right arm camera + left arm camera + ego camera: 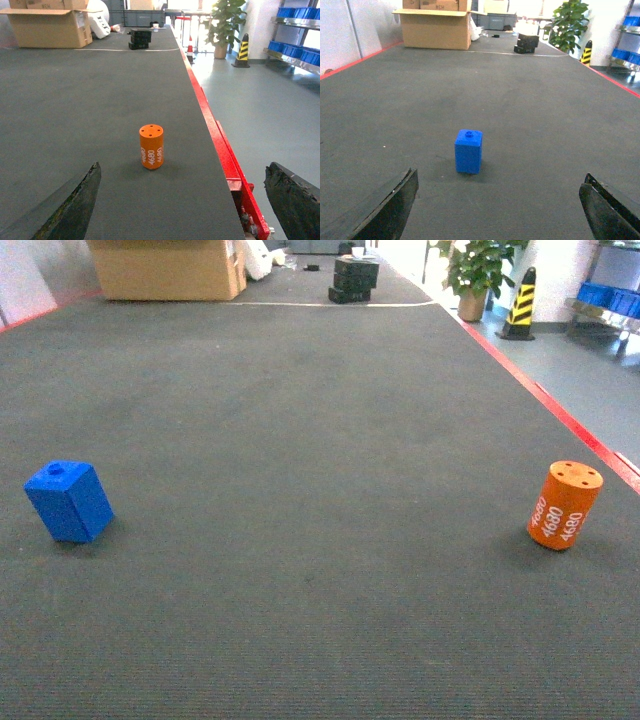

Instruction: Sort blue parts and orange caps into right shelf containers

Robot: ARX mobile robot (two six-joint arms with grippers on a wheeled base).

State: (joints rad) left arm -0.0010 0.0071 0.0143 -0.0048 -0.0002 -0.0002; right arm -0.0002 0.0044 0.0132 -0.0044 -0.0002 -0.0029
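A blue part [68,502] stands upright on the dark table mat at the left; an orange cap [565,505] marked "4680" stands at the right, near the red edge. In the left wrist view my left gripper [500,173] is open and empty, with the blue part [468,151] just ahead between its fingers' lines. My right gripper [183,165] is also open and empty, the orange cap [151,146] ahead and slightly left of centre. The right shelf [295,22] with blue containers [299,52] stands far off across the floor. Neither gripper shows in the head view.
A cardboard box [165,268] and black blocks [355,280] sit at the table's far end. A potted plant [475,270] and striped cone [520,305] stand on the floor beyond. The red table edge [220,145] runs close right of the cap.
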